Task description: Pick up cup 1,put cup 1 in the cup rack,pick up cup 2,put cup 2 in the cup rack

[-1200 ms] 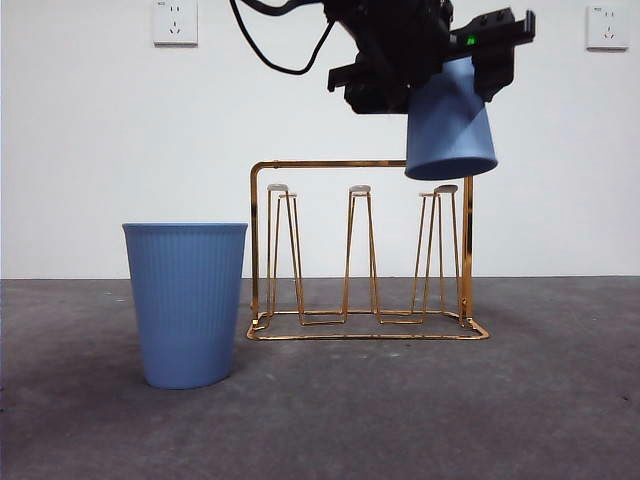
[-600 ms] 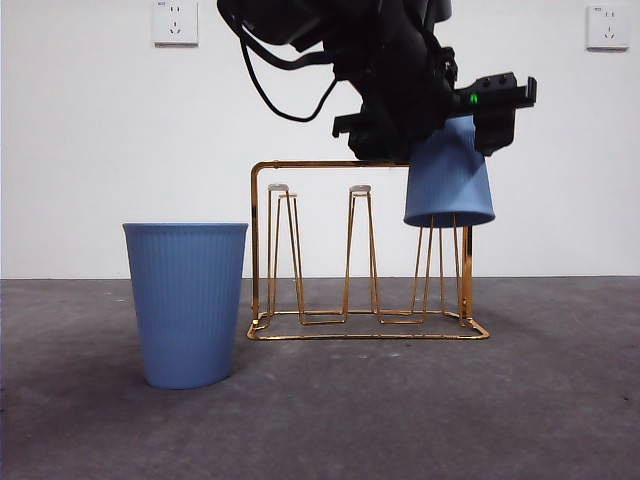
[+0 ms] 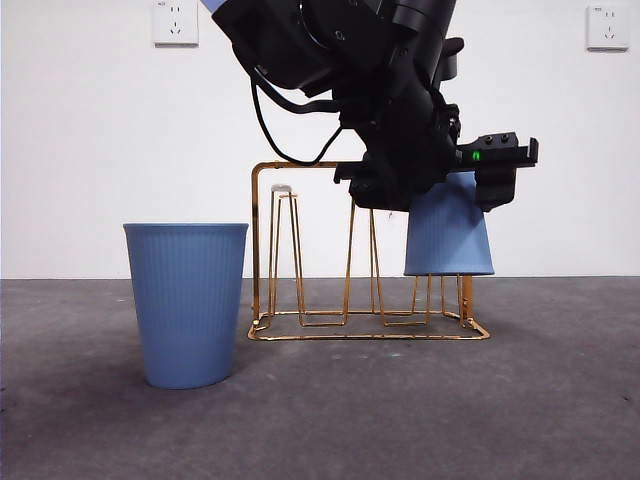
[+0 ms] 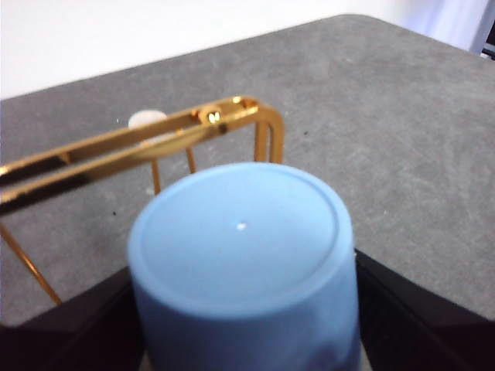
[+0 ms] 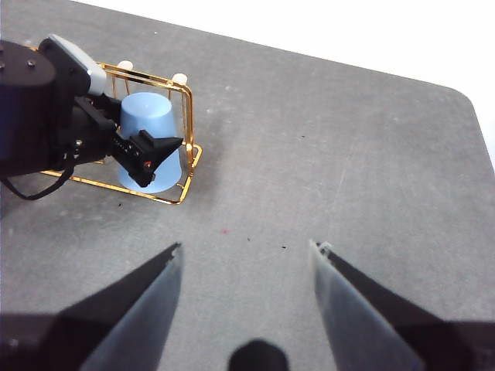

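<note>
We see the left gripper (image 3: 447, 190) clamped on an upside-down blue cup (image 3: 449, 235), its jaws pressed against opposite sides of the cup. The cup sits over a peg at one end of the gold cup rack (image 3: 300, 167), base up, directly under the gripper, its rim above the rack's base frame. A second blue cup (image 3: 186, 303) stands upright on the grey table (image 3: 400, 420), well away from that gripper, beside the rack's other end. The right gripper (image 5: 246, 297) hangs over bare table away from the rack, jaws spread apart, holding nothing.
</note>
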Controlling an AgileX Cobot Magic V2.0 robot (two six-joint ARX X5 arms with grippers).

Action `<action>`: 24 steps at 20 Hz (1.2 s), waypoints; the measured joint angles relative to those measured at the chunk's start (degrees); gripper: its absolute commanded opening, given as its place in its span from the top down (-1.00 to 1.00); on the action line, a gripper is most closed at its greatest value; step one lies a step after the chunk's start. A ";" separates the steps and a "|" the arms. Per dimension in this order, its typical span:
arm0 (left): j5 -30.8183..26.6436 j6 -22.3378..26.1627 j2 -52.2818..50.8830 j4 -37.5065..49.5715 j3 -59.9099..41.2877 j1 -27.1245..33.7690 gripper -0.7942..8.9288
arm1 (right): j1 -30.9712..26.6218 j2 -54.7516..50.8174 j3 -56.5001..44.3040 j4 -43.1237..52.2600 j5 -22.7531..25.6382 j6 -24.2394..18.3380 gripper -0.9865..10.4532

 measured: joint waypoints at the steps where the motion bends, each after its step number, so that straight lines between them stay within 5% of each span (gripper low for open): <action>1: -0.02 -0.42 0.26 -0.35 0.15 -0.07 0.85 | 0.00 0.00 0.00 0.00 0.00 0.00 0.33; 14: 1.05 -2.82 0.94 -5.95 1.03 -0.35 0.82 | 0.00 -0.02 0.00 0.00 0.00 0.00 0.33; 18: 1.36 -3.74 0.92 -6.56 1.14 -0.33 0.11 | 0.00 0.00 0.00 0.00 0.00 -0.02 0.33; 24: 4.15 -4.79 0.63 -8.11 1.46 -0.07 0.05 | 0.00 0.00 0.00 0.00 0.00 -0.48 0.33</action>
